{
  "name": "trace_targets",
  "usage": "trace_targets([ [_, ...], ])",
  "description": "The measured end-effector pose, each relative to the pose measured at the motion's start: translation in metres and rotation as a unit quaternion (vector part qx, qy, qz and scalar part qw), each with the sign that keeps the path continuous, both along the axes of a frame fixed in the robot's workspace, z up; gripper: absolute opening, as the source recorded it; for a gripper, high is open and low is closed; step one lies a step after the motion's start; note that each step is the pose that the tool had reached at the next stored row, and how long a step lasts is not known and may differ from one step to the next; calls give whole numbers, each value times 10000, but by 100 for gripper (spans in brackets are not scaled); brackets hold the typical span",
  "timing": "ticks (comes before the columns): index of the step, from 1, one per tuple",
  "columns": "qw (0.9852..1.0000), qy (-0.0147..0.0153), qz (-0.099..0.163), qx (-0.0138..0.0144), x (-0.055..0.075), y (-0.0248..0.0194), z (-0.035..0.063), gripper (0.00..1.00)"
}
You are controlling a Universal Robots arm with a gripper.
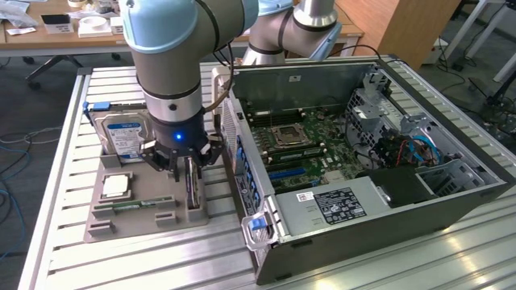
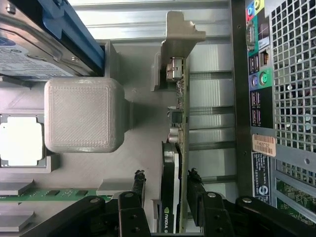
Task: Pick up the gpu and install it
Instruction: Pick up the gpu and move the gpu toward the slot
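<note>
A ribbed metal table (image 1: 403,266) carries everything, and a grey parts tray (image 1: 121,228) lying on it serves as the reference. The largest thing, an open computer case (image 1: 363,241), stands just beside the tray on the exterior view's right. Its motherboard (image 1: 298,145) is exposed, and its rear port panel (image 2: 256,98) faces the tray. The robot arm (image 1: 169,60) comes down from above onto the tray's case-side edge. A silver hard drive (image 1: 121,136) with a blue-and-white label stands upright at the tray's far end. The gpu (image 1: 193,196) has not left the tray. It stands on its thin edge in a slot along the side nearest the case, with its silver bracket (image 2: 180,34) at the far end of that slot. A square processor (image 1: 115,185) lies flat in a recess near the tray's middle. A thin green memory stick (image 1: 133,205) stands on its long edge in the tray just nearer the camera than the processor. The gripper (image 1: 190,174) is lowered over the gpu with one black finger on each side of the card. In the wrist view the jaws are parted rather than clamped. One finger (image 2: 139,185) stands clear of the card's black shroud with tray showing between them. The other finger (image 2: 195,185) sits right against the circuit-board side, though contact cannot be told for sure.
</note>
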State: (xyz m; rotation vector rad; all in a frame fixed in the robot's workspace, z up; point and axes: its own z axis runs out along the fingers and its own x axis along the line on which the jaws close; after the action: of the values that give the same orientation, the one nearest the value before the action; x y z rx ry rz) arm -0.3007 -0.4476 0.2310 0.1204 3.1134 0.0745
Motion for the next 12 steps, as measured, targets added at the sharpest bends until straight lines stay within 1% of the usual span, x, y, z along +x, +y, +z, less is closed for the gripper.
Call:
trace_targets([
  [12, 10000, 0, 1, 0, 13, 0, -6, 47],
])
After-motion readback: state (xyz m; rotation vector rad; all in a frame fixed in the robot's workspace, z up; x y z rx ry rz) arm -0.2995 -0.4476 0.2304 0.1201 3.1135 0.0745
